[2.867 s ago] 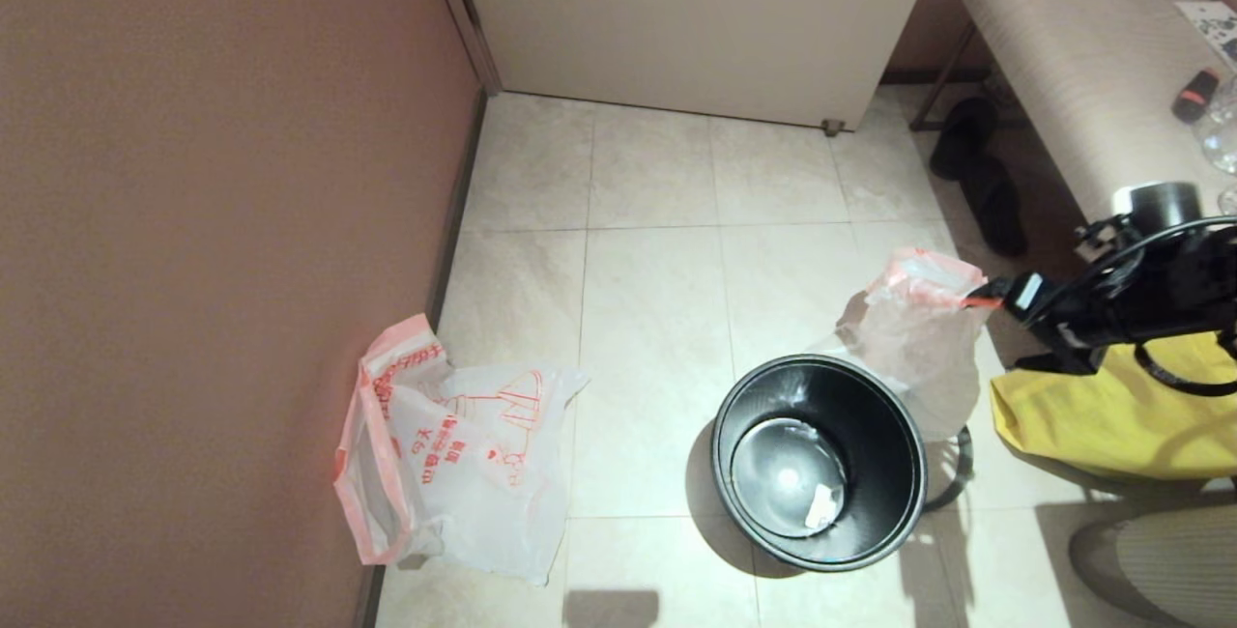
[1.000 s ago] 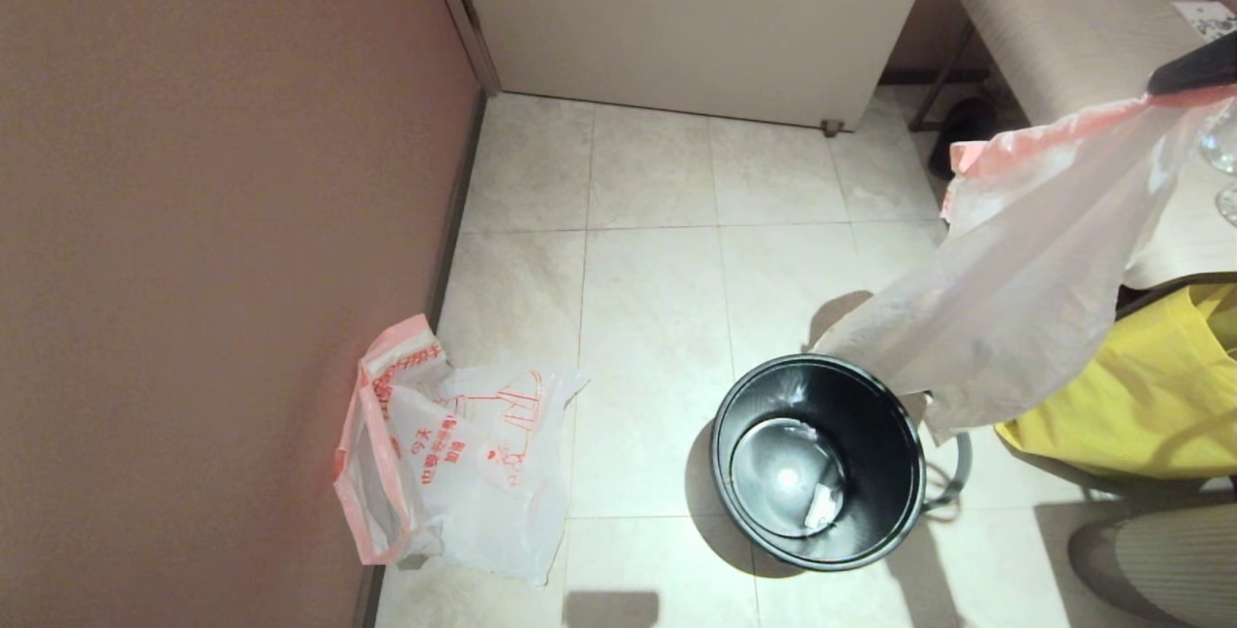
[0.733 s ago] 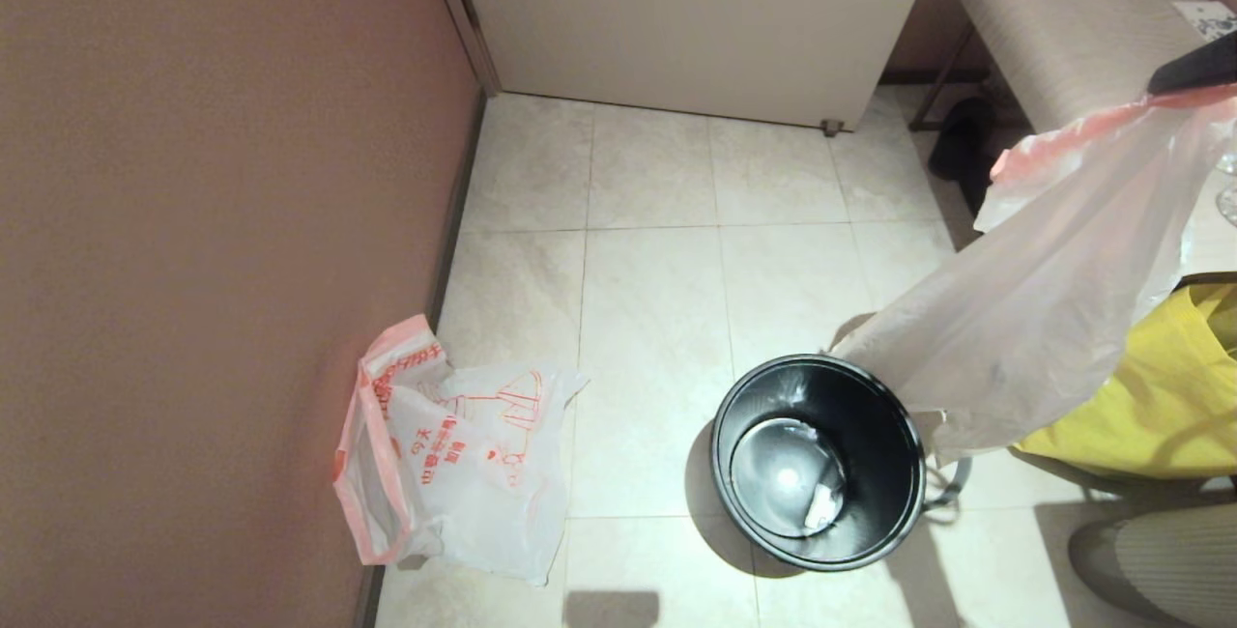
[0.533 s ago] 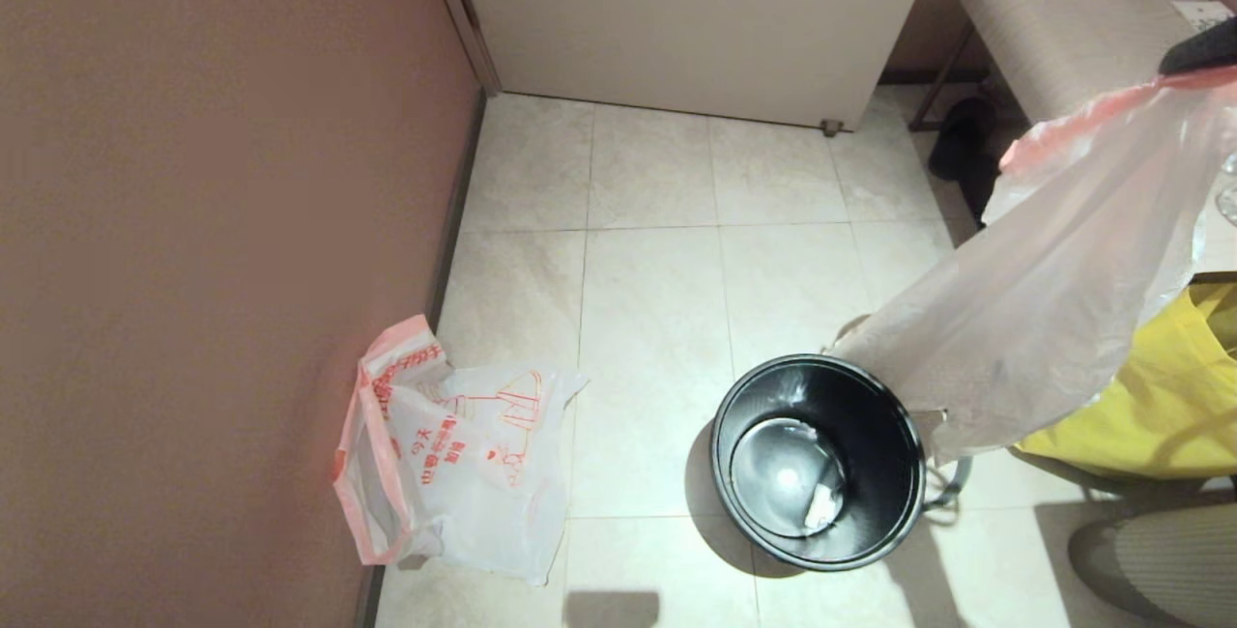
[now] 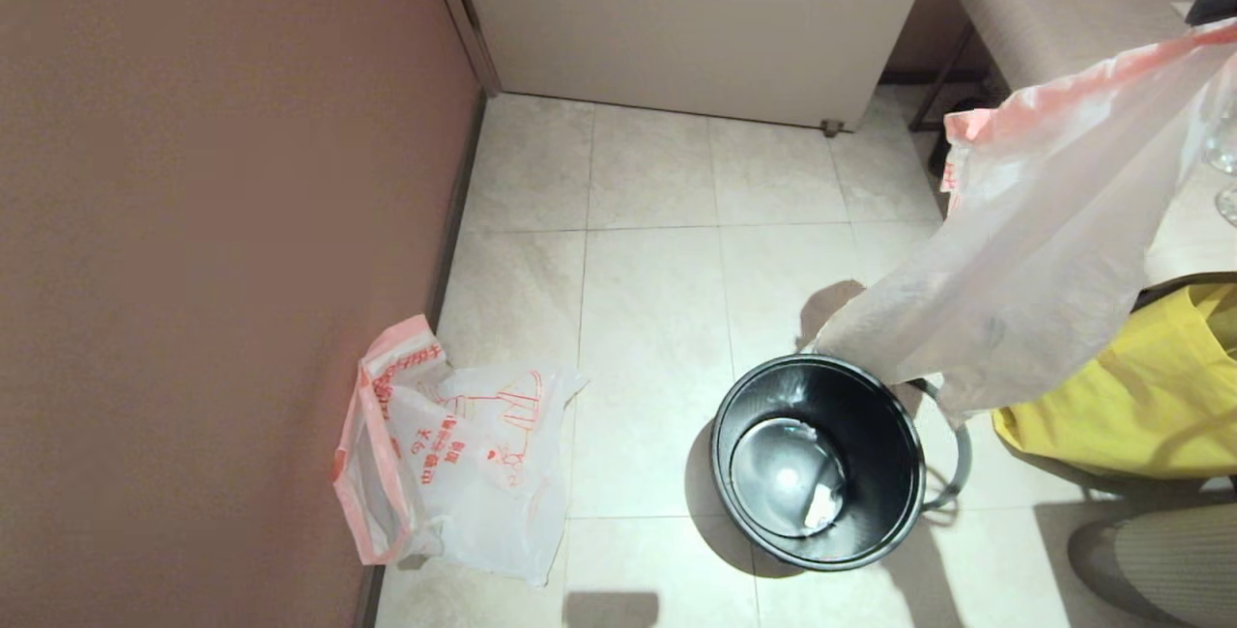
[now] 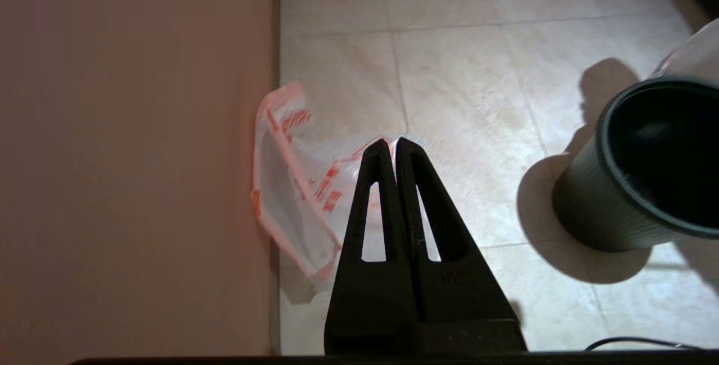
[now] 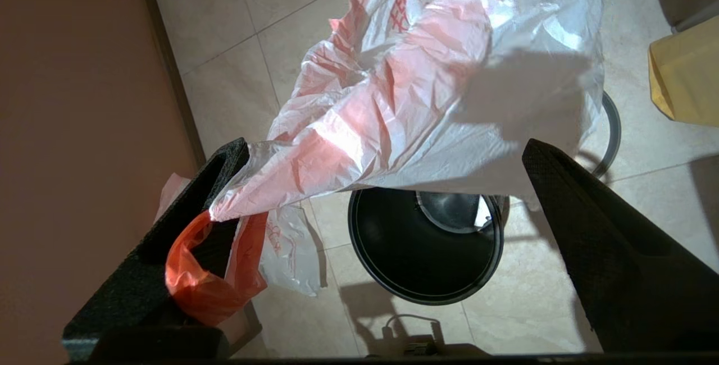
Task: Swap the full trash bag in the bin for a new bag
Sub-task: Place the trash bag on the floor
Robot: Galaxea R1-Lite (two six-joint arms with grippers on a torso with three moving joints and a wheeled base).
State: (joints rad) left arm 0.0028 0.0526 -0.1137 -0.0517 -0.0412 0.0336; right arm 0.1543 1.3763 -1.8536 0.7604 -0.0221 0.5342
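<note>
The black bin (image 5: pixel 875 415) stands open on the tiled floor, with its grey ring (image 5: pixel 959 459) leaning against its side. My right gripper (image 7: pixel 387 151) is high above the bin and open. The new bag (image 5: pixel 1044 251), flat with nothing showing through, hangs from one of its fingers (image 7: pixel 216 179) by the red handle (image 7: pixel 202 275). The bag's lower end reaches the bin's far rim. A like bag (image 5: pixel 454 454) with a red house drawing sits puffed up against the wall; no wrapper or cup shows through it. My left gripper (image 6: pixel 394 143) hovers shut above that bag (image 6: pixel 292 196).
A big yellow bag (image 5: pixel 1150 406) sits right of the bin below a padded bench (image 5: pixel 1063 19). A white scrap (image 5: pixel 819 504) lies in the bin's bottom. The brown wall (image 5: pixel 193 222) closes the left side and a white door (image 5: pixel 696 19) the back.
The right gripper has lifted the bag from the floor beside the bin to high at the right. In the last half second the bag swung left and its tail settled at the bin's rim.
</note>
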